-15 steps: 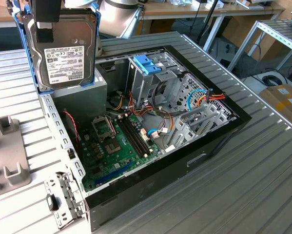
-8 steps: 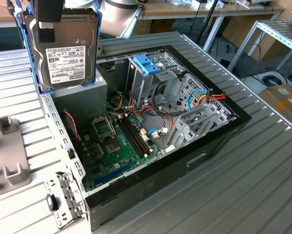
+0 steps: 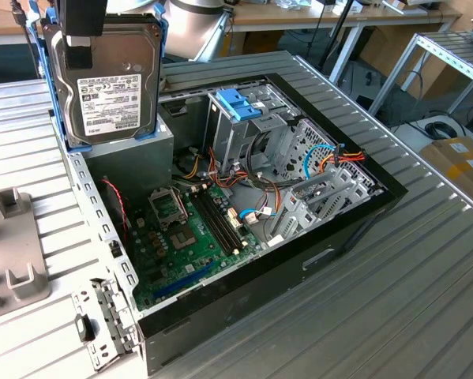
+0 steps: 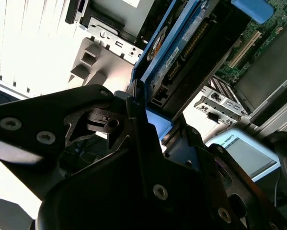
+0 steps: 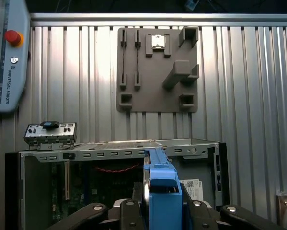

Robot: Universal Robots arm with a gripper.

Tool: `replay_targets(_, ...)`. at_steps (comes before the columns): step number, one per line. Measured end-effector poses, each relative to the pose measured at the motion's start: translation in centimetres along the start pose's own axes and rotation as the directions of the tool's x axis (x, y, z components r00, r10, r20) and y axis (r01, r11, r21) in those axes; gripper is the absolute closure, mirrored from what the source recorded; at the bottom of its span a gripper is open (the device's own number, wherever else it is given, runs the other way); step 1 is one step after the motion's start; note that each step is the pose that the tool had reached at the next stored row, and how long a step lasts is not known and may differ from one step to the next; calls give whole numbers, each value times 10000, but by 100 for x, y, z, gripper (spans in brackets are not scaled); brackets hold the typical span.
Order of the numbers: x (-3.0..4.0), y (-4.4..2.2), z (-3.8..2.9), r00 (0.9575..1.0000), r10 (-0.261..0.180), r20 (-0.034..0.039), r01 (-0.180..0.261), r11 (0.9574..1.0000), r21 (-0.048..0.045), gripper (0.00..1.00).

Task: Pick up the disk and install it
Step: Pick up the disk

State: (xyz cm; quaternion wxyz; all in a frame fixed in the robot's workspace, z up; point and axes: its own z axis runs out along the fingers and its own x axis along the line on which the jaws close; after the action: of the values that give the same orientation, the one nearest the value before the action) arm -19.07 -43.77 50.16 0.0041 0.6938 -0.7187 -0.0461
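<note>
Corrugated metal table (image 3: 394,316) fills the near ground of the exterior view. On it, at the exterior view's left, lies a small perforated bracket (image 3: 102,320) just beside the near corner of an open computer case (image 3: 299,272).

Left of the case, a grey fixture plate (image 3: 11,260) with raised blocks rests flat on the table.

Inside the case, the green motherboard (image 3: 185,237) lies on the floor. Farther back and to the right stands a metal drive cage (image 3: 244,138) topped by a blue handle (image 3: 240,104), with orange and red cables (image 3: 343,156) beyond it.

At the far left of the case sits a grey power-supply box (image 3: 133,166). The disk (image 3: 110,79) hangs upright over this box, label toward the camera and blue carrier frame along its edges. Contact between disk and box cannot be told.

The gripper (image 3: 80,47) holds the disk from above, its jaws closed on it with one black finger on each flat face.

In the first wrist view the disk (image 5: 162,191) is seen edge-on between the fingers of the gripper (image 5: 163,213). The fixture plate (image 5: 157,72) and a teach pendant (image 5: 6,57) lie on the table beyond the case.
</note>
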Motion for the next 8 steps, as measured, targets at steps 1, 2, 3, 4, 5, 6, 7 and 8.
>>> replay_targets(1, 1, -4, 0, 10000, 0, 0, 0, 10000, 0, 63)
replay_targets(2, 1, -6, -1, 10000, 0, 0, 0, 10000, 0, 63)
replay_targets(3, 1, -8, 0, 10000, -1, 1, 1, 10000, 0, 63)
replay_targets(4, 2, -12, -1, 10000, 0, 1, 0, 10000, 0, 63)
replay_targets(5, 2, -15, -1, 10000, -1, 0, 1, 10000, 0, 63)
replay_targets(6, 2, -18, -1, 10000, 0, 0, 0, 10000, 0, 63)
replay_targets(7, 2, -21, -2, 10000, 0, 0, 0, 10000, 0, 63)
replay_targets(8, 3, -22, -2, 10000, 0, 0, 0, 10000, 0, 63)
